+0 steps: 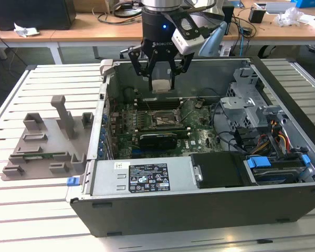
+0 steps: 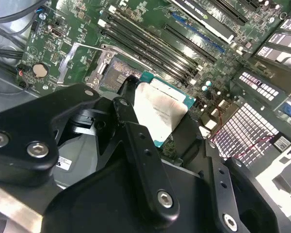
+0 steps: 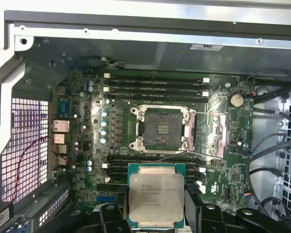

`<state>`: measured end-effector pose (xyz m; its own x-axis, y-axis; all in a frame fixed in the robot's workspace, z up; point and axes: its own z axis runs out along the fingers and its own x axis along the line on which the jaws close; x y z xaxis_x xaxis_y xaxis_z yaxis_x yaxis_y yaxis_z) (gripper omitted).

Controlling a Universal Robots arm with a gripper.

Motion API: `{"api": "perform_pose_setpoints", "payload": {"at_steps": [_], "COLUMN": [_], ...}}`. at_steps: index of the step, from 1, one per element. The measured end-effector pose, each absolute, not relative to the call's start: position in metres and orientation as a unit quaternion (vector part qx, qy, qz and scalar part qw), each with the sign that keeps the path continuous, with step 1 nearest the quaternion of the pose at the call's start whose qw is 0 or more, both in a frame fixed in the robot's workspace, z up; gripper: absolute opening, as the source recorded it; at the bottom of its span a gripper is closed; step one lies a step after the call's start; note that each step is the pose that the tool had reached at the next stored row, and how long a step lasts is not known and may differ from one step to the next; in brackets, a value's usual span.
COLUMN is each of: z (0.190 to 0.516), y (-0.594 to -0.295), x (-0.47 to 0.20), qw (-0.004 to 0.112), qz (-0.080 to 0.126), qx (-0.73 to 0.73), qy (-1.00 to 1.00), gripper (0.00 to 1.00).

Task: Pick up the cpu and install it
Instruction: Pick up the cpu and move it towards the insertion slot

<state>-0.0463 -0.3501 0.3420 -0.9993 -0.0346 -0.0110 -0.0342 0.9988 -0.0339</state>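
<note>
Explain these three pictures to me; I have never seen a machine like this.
A robot arm hangs over an open computer case lying on a slatted table. The exterior view looks at the whole scene from off the arm; both wrist views come from cameras riding on the arm, looking into the case. The gripper, the arm's claw, is shut on the cpu, a flat silver chip, above the motherboard. Its socket sits empty. A grey plastic tray lies beside the case, at the exterior view's left.
</note>
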Motion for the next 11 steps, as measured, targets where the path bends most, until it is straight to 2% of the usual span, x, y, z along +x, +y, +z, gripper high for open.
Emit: {"api": "perform_pose_setpoints", "payload": {"at_steps": [11], "z": [0.329], "y": [-0.35], "x": [-0.043], "qw": [0.005], "qz": [-0.017], "qx": [-0.017], "qy": [1.0], "gripper": [0.55]}}
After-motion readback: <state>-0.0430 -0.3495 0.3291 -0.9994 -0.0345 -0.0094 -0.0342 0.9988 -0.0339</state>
